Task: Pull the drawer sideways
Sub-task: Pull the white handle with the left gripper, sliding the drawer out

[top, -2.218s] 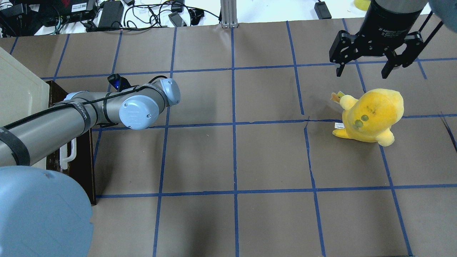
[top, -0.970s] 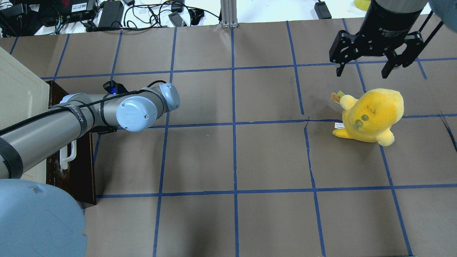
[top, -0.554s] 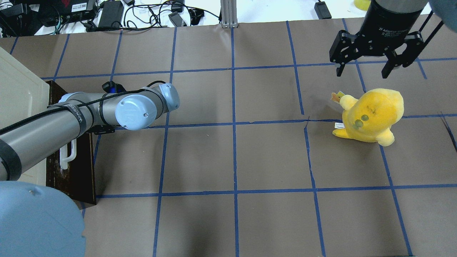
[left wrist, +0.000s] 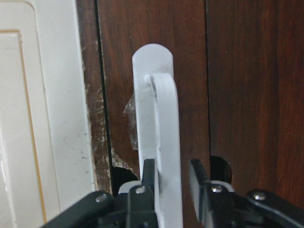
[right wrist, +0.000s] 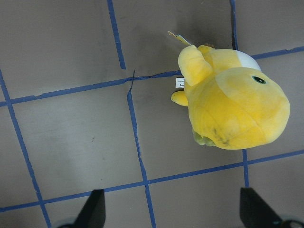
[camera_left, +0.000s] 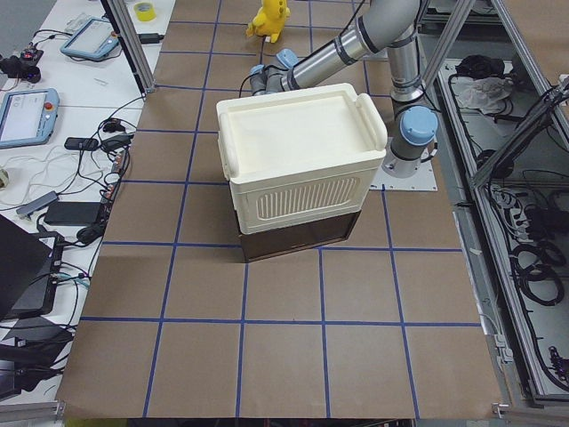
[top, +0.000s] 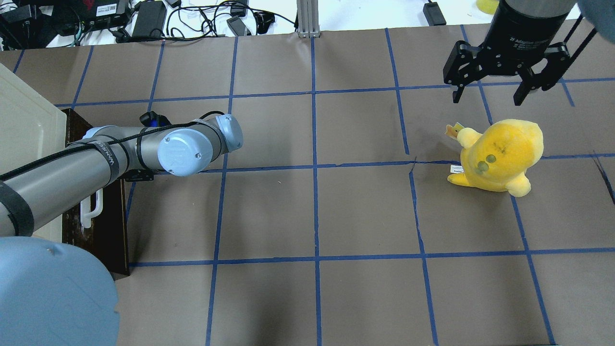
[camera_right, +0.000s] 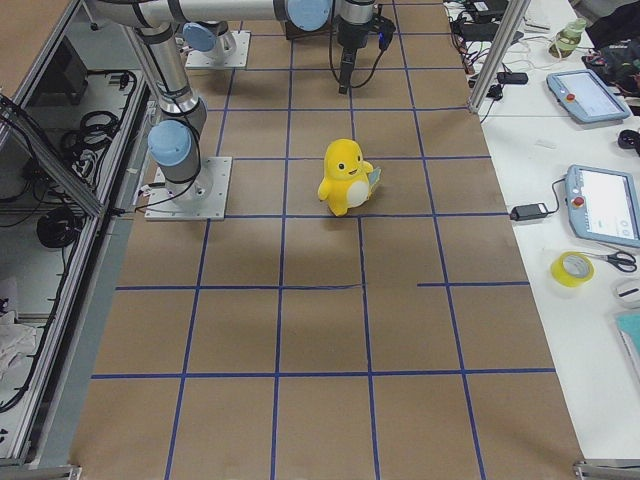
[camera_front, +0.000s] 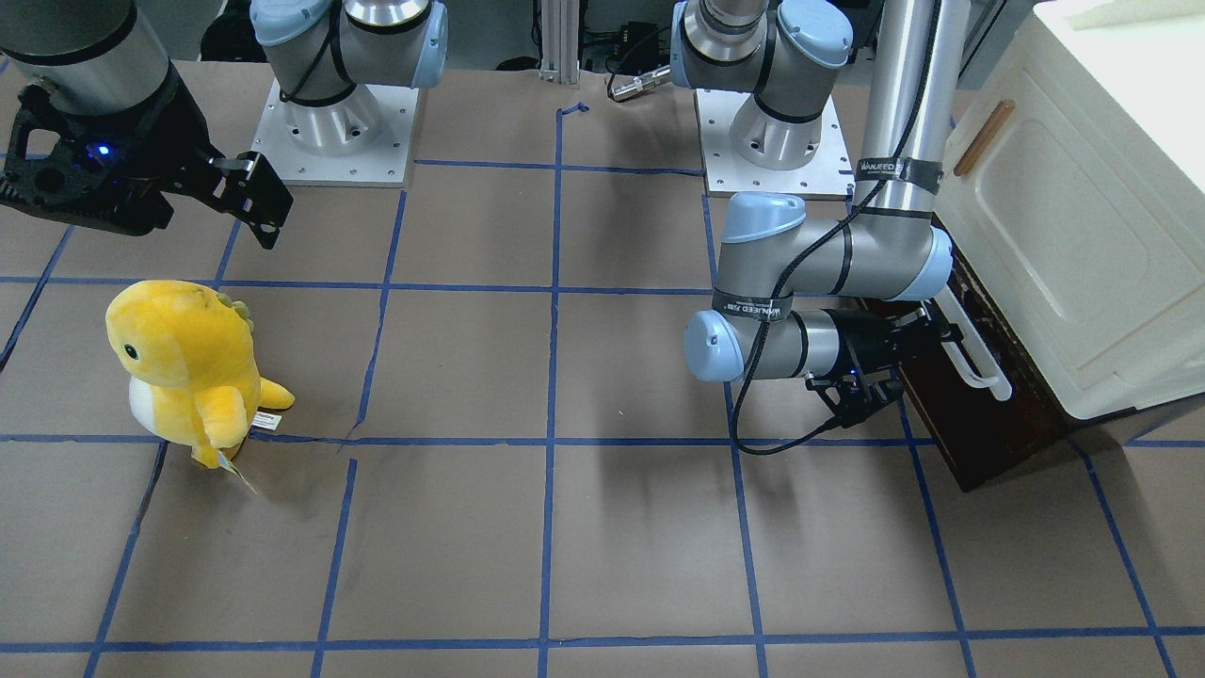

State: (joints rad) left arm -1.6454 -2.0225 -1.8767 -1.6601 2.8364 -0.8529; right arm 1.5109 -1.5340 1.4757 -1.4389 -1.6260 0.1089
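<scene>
The drawer's dark brown wooden front [camera_front: 979,433] sits under the cream cabinet [camera_front: 1083,217] at the table's left end. It also shows in the overhead view [top: 108,230]. Its white bar handle [camera_front: 979,363] runs along the front. My left gripper [left wrist: 172,168] reaches in sideways, and its fingers [left wrist: 148,173] are closed in on either side of the handle [left wrist: 164,123]. In the overhead view my left forearm hides that gripper. My right gripper [top: 487,99] hangs open and empty above the table at the far right.
A yellow plush toy [top: 499,156] stands just below the right gripper and shows in the upper right of the right wrist view [right wrist: 232,107]. Cables and power bricks [top: 149,19] lie beyond the table's far edge. The cream door panel has a small wooden handle [camera_front: 984,137].
My left arm shifted slightly toward the robot and left, then a little back right. The drawer front and handle sit where they were. The right arm has not moved.
</scene>
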